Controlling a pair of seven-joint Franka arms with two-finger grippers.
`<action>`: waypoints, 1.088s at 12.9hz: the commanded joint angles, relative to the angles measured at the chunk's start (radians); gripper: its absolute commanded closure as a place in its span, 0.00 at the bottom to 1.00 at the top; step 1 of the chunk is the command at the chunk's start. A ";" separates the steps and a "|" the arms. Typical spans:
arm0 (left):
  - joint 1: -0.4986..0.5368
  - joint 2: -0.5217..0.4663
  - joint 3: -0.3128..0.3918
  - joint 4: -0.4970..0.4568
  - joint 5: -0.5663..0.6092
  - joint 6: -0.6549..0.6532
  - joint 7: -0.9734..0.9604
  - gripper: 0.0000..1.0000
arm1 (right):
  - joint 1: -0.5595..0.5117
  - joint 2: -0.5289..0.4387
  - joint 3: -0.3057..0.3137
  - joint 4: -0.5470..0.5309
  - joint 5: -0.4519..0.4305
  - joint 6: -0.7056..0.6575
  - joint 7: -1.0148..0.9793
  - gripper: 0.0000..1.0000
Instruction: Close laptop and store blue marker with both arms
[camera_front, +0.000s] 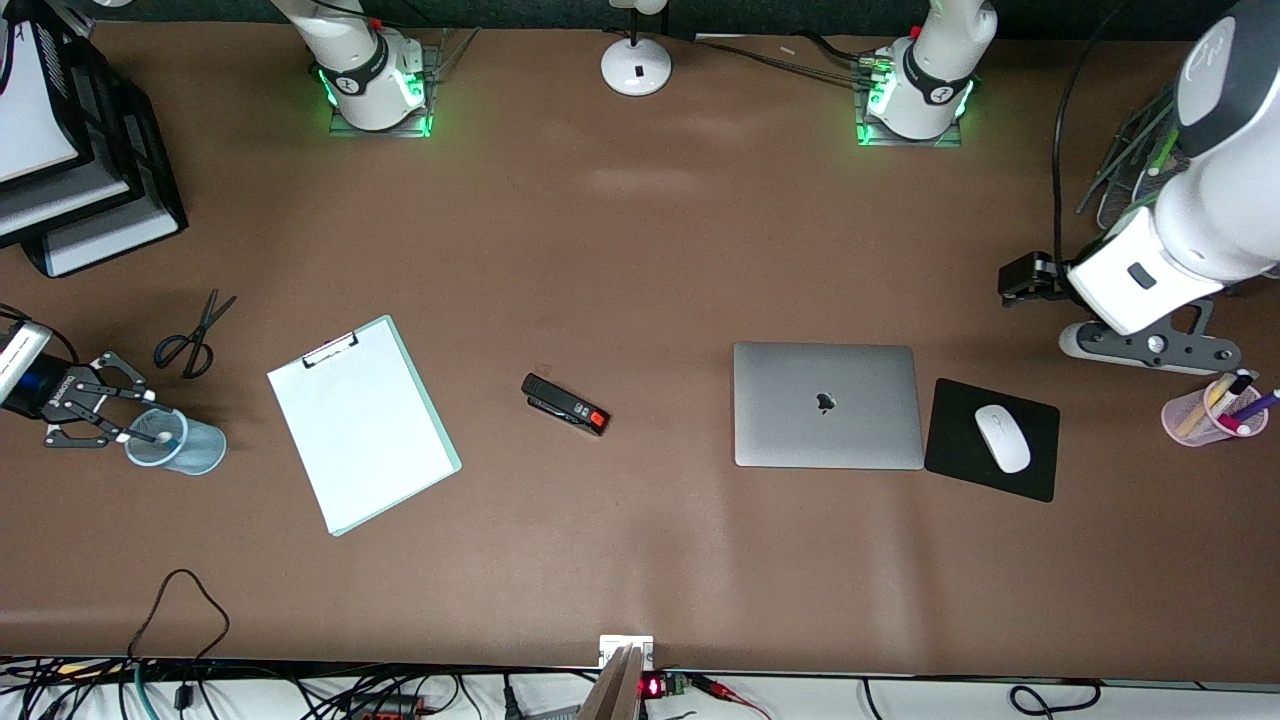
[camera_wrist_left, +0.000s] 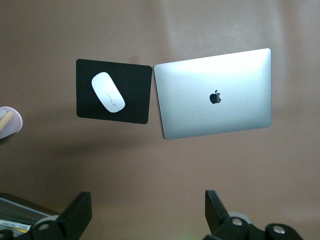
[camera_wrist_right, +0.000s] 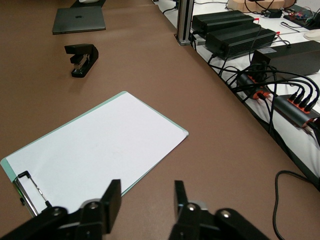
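The laptop (camera_front: 825, 405) lies shut on the table, its silver lid with the dark apple logo facing up; it also shows in the left wrist view (camera_wrist_left: 215, 92) and the right wrist view (camera_wrist_right: 80, 20). A small pale tip (camera_front: 164, 437) shows inside a translucent blue cup (camera_front: 190, 450) at the right arm's end; the blue marker's body cannot be made out. My right gripper (camera_front: 133, 405) is open and empty right beside that cup. My left gripper (camera_front: 1022, 280) hangs wide open and empty over bare table by the mouse pad (camera_wrist_left: 147, 212).
A black mouse pad (camera_front: 1030, 460) with a white mouse (camera_front: 1002, 437) lies beside the laptop. A pink pen cup (camera_front: 1205, 415), a wire tray (camera_front: 1130, 170), a stapler (camera_front: 565, 405), a clipboard (camera_front: 362, 425), scissors (camera_front: 195, 335) and stacked file trays (camera_front: 110, 170) also stand about.
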 joint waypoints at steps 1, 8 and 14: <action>-0.019 -0.001 0.074 0.017 -0.084 -0.018 0.046 0.00 | -0.001 -0.006 0.006 0.015 0.000 0.002 0.109 0.00; -0.141 -0.248 0.361 -0.300 -0.171 0.091 0.184 0.00 | 0.162 -0.179 0.007 0.014 -0.357 0.087 0.797 0.00; -0.110 -0.238 0.361 -0.332 -0.108 0.200 0.241 0.00 | 0.319 -0.328 0.012 0.009 -0.688 -0.036 1.487 0.00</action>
